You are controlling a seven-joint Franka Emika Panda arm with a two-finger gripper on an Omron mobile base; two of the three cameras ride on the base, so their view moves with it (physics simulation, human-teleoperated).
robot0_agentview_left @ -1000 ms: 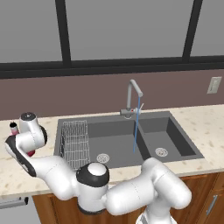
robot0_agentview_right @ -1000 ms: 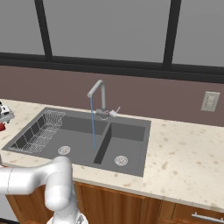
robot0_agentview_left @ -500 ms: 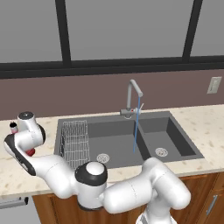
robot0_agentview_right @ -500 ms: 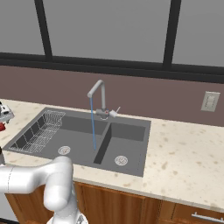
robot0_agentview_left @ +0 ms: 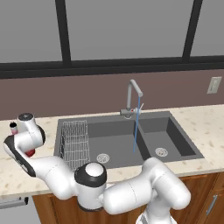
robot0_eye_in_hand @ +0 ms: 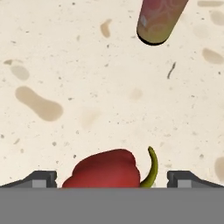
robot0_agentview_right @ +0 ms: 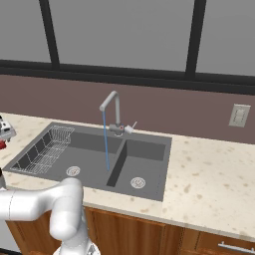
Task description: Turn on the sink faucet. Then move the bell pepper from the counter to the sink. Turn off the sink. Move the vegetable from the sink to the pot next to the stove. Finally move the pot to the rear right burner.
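Note:
The red bell pepper [robot0_eye_in_hand: 105, 171] with its green stem lies on the beige counter [robot0_eye_in_hand: 87, 70], low in the hand view. My gripper [robot0_eye_in_hand: 112, 179] is open, and one dark fingertip [robot0_eye_in_hand: 41, 178] stands on each side of the pepper without touching it. In the left base view the hand hangs over the counter left of the sink [robot0_agentview_left: 109, 131], with a bit of the pepper [robot0_agentview_left: 29, 153] showing under it. A thin blue stream of water runs from the sink faucet [robot0_agentview_left: 133, 97] into the basin. The pot and the stove are out of view.
A slim pink-and-tan bottle [robot0_eye_in_hand: 159, 19] stands on the counter just beyond the pepper, its dark cap [robot0_agentview_left: 13, 126] beside the hand. A wire rack [robot0_agentview_left: 75, 140] fills the left of the sink. The wall and window run behind the faucet [robot0_agentview_right: 112, 112].
The hand has edged slightly left and down over the pepper. The water keeps running and the gripper has stayed open.

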